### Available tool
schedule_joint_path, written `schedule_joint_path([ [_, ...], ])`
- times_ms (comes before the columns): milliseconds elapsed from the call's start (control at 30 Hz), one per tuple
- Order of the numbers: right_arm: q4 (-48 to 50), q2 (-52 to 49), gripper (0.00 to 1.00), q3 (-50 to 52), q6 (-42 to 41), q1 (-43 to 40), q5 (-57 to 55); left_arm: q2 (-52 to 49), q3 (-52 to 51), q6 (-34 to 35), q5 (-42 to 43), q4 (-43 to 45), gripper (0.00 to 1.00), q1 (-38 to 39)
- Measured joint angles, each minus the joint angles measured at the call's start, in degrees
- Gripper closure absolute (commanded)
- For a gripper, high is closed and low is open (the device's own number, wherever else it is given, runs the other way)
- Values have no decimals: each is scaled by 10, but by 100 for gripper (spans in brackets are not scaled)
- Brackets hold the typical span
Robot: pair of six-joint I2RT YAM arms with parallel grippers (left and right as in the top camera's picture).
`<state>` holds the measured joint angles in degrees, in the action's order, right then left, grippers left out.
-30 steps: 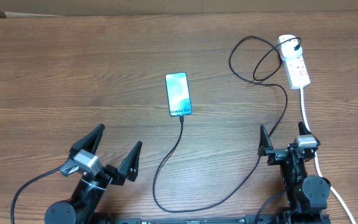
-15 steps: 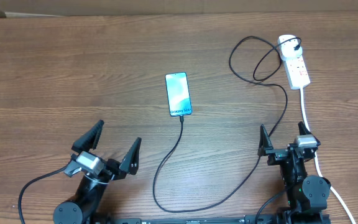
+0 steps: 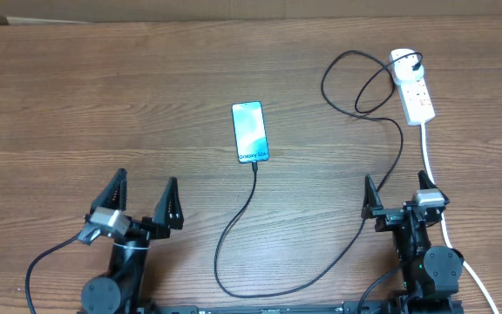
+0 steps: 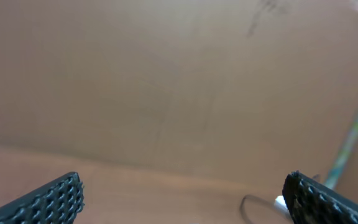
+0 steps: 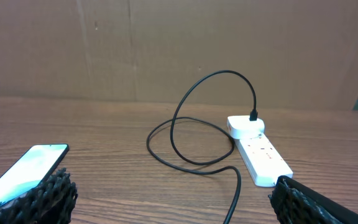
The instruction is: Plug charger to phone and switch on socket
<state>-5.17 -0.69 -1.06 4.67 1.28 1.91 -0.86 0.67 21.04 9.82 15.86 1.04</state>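
Note:
The phone (image 3: pixel 249 132) lies flat mid-table with its light blue screen up; its end also shows at the left of the right wrist view (image 5: pixel 25 167). The black charger (image 3: pixel 234 228) cable meets the phone's near edge, loops toward the front, then runs right and up to its plug in the far end of the white socket (image 3: pixel 414 87), (image 5: pixel 258 149). My left gripper (image 3: pixel 145 187) stands open at front left, well away from the phone. My right gripper (image 3: pixel 394 187) is open at front right, below the socket. Neither has anything between its fingers.
The socket's thick white cord (image 3: pixel 429 155) runs down the table past my right arm. A brown cardboard wall (image 5: pixel 179 43) stands behind the table. The left wrist view shows mostly that wall (image 4: pixel 166 81), with a bit of cable loop (image 4: pixel 252 201) low right.
My left gripper has swung left and back, its fingers now pointing straight up the table. The right arm, phone, cable and socket have not moved.

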Motion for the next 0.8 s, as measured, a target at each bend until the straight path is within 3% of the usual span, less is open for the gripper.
schedule_joint_path([
  [433,0,0,0,0,0,0,0,1,-2,-50,-76,-195,0,0],
  [800,0,0,0,0,0,0,0,1,-2,-133,-105,-203,0,0],
])
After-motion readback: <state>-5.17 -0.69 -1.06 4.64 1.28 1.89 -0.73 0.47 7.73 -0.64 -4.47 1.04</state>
